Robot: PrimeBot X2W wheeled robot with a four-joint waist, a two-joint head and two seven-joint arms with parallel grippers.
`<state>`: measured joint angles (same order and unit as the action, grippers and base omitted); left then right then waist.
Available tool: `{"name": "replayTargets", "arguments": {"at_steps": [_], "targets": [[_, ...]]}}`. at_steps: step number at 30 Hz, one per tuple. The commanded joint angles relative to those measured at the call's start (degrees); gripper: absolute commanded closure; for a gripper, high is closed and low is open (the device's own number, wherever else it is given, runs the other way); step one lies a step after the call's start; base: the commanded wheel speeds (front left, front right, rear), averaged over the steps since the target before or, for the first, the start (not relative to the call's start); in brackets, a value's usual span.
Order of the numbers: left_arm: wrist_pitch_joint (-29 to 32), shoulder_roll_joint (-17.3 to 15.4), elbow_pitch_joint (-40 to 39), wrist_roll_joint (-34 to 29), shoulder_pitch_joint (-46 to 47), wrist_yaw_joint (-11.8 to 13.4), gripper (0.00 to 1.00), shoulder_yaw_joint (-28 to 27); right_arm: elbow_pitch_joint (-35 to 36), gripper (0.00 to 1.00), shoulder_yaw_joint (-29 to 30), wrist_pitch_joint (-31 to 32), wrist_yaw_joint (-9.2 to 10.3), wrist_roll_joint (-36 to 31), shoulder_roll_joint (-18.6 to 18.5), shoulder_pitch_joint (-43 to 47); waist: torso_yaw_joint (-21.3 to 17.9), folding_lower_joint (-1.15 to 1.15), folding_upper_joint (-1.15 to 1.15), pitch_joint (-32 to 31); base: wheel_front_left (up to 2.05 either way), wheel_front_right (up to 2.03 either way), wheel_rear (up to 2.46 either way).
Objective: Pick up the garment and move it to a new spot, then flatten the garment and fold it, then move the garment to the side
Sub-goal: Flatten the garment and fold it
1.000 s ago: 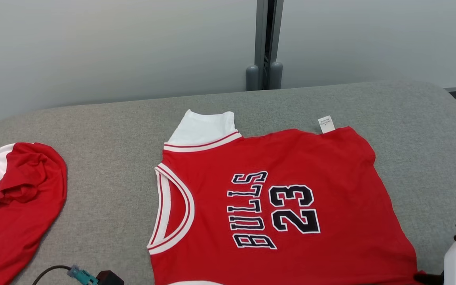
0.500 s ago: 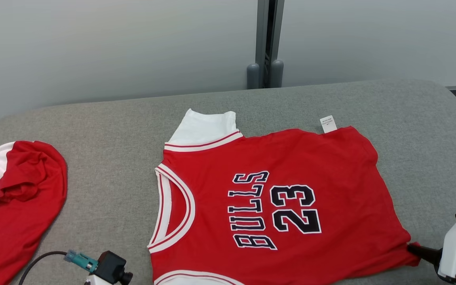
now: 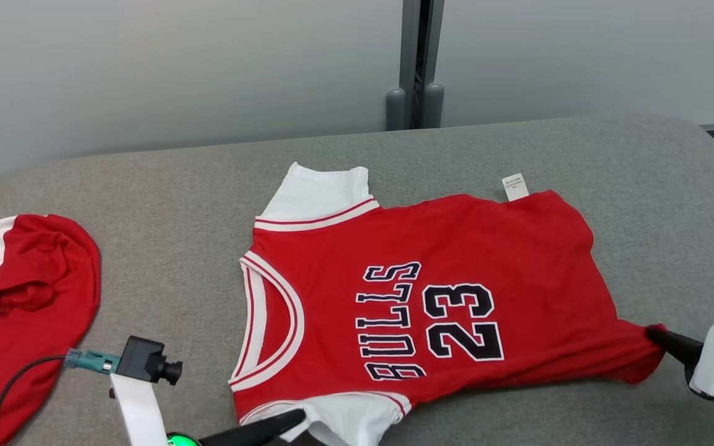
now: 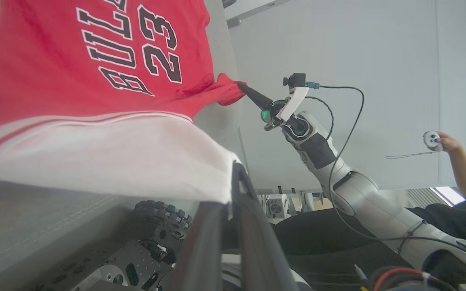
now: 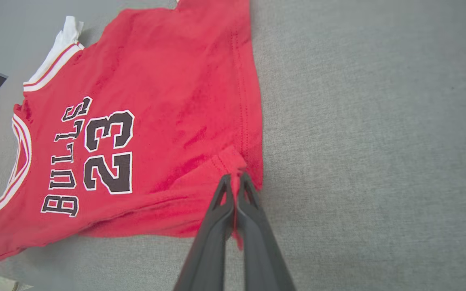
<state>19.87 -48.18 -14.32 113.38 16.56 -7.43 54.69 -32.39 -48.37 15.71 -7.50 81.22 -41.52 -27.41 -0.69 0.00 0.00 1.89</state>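
A red jersey (image 3: 431,248) marked BULLS 23 lies spread on the grey padded table (image 3: 642,186), neck to the left. My left gripper (image 3: 298,418) is shut on its near white sleeve (image 4: 115,157), which is raised off the table. My right gripper (image 3: 654,334) is shut on the red hem corner at the right, pulled into a point. In the right wrist view the fingers (image 5: 253,202) pinch that corner of the jersey (image 5: 168,101). The left wrist view has the jersey (image 4: 55,60) overhead and my right gripper (image 4: 243,87) beyond it.
A second red and white garment (image 3: 28,297) lies bunched at the table's left edge. A grey wall with a metal post (image 3: 416,62) stands behind the table. A person's hand (image 4: 443,141) holding a small round device is in the left wrist view.
Both grippers have risen into the head view with the jersey's near edge. The near sleeve and the hem corner are lifted and drawn toward the far side. The camera shifted slightly.
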Motion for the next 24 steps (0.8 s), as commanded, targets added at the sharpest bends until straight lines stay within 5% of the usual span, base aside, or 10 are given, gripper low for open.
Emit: {"name": "replayTargets", "arguments": {"at_steps": [1, 11, 24], "targets": [[-0.50, 0.14, 0.58, 0.37, -0.69, -0.09, 1.00, -0.92, -0.42, 1.00, 0.45, -1.11, 0.02, -0.79, 0.02, -0.58, -0.09, 0.00, 0.00, 0.15, 0.00, 0.00, 0.00], [-4.00, 4.50, 5.76, 2.45, 0.42, 0.06, 1.00, -4.86, -1.40, 1.00, 0.80, -6.14, 0.03, -3.35, 1.95, -2.38, -0.62, 0.00, 0.00, 1.77, 0.00, 0.00, 0.00], [-8.45, 10.48, 15.71, 1.29, 3.51, 3.62, 1.00, -6.06, -2.14, 1.00, 0.32, -13.00, 0.02, -6.29, 3.84, -5.29, -0.66, 0.00, 0.00, 4.59, 0.00, 0.00, 0.00]]}}
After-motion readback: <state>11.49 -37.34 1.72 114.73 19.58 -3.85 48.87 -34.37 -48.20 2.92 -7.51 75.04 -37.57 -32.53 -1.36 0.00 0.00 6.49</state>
